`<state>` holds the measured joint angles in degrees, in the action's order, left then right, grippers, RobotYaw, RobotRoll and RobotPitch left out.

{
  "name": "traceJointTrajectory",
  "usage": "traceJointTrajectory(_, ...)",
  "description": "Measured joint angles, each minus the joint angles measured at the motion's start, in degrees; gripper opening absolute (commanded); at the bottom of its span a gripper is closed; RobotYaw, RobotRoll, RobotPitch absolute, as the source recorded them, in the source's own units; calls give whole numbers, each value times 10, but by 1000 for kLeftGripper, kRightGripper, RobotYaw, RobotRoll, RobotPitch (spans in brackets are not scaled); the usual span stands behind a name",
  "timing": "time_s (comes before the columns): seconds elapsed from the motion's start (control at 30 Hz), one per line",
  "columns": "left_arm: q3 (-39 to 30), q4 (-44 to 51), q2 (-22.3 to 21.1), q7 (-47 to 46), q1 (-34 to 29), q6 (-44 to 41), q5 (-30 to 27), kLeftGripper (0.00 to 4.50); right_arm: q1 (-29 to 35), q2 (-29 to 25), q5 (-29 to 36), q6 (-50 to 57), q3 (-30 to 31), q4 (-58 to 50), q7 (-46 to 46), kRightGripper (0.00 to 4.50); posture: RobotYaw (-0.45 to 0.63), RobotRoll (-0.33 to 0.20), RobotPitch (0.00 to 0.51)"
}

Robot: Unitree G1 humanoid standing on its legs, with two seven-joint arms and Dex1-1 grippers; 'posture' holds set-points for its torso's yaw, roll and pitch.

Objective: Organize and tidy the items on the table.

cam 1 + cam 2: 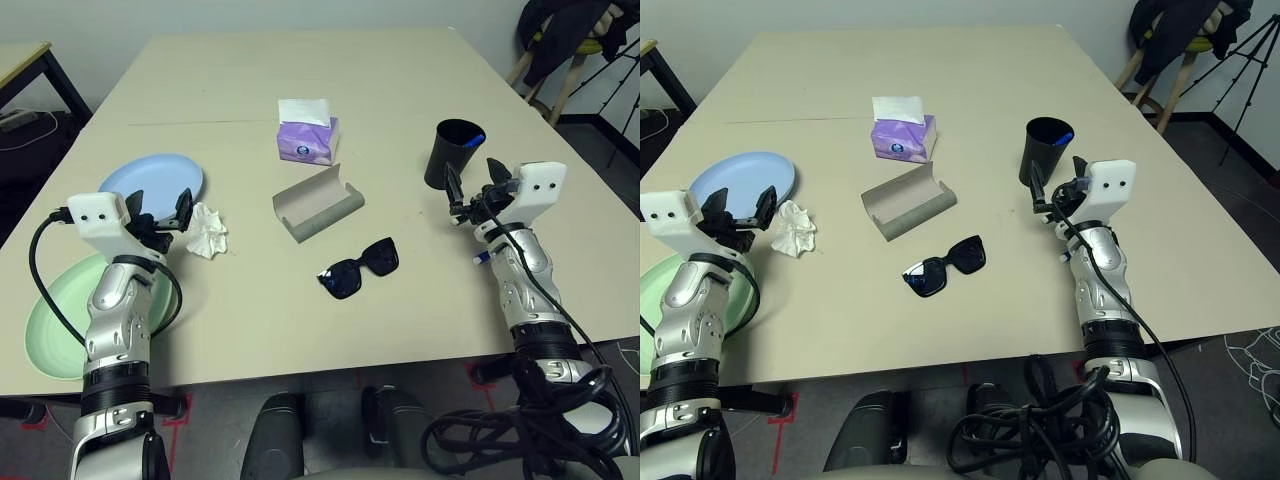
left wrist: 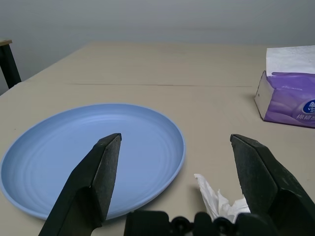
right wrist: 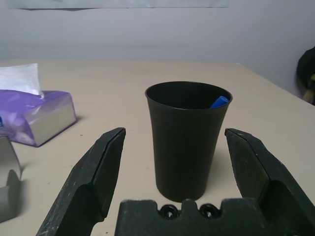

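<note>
A pale blue plate point(image 1: 152, 178) lies at the left of the beige table point(image 1: 400, 80), with a pale green plate point(image 1: 55, 325) nearer me, partly under my left forearm. Crumpled white tissue point(image 1: 208, 231) rests just right of the blue plate. My left gripper point(image 1: 160, 205) hovers open above the blue plate's near edge, beside the tissue point(image 2: 221, 204). In the middle, the grey glasses case point(image 1: 318, 202) lies open, with black sunglasses point(image 1: 358, 268) in front of it. My right gripper point(image 1: 474, 177) is open just short of the black cup point(image 3: 187, 137). A blue tip point(image 3: 219, 102) shows inside the rim.
A purple tissue box point(image 1: 307, 139) with a white sheet sticking up stands behind the case. A chair draped with dark clothing point(image 1: 565, 35) and a tripod stand beyond the table's far right corner. A dark side table point(image 1: 25, 62) sits at the far left.
</note>
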<state>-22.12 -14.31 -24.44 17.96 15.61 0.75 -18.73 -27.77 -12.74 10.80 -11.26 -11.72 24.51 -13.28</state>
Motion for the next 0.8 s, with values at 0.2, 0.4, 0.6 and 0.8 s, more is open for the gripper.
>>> traceJointTrajectory(0.2,0,0,0,-2,-1,1,0,4500,0,-1,-2,4,-2,-6,11,4473,89,0,98)
traceJointTrajectory(0.4,0,0,0,-4,-1,1,0,4500,0,-1,-2,8,-2,-7,11,4473,92,0,97)
traceJointTrajectory(0.6,-3,-3,-1,-33,1,9,16,4500,2,-5,9,10,-1,-21,-21,4473,97,0,97)
traceJointTrajectory(0.8,-5,-3,-4,-46,1,14,21,4500,21,-11,62,25,12,-54,-128,4473,99,0,97)
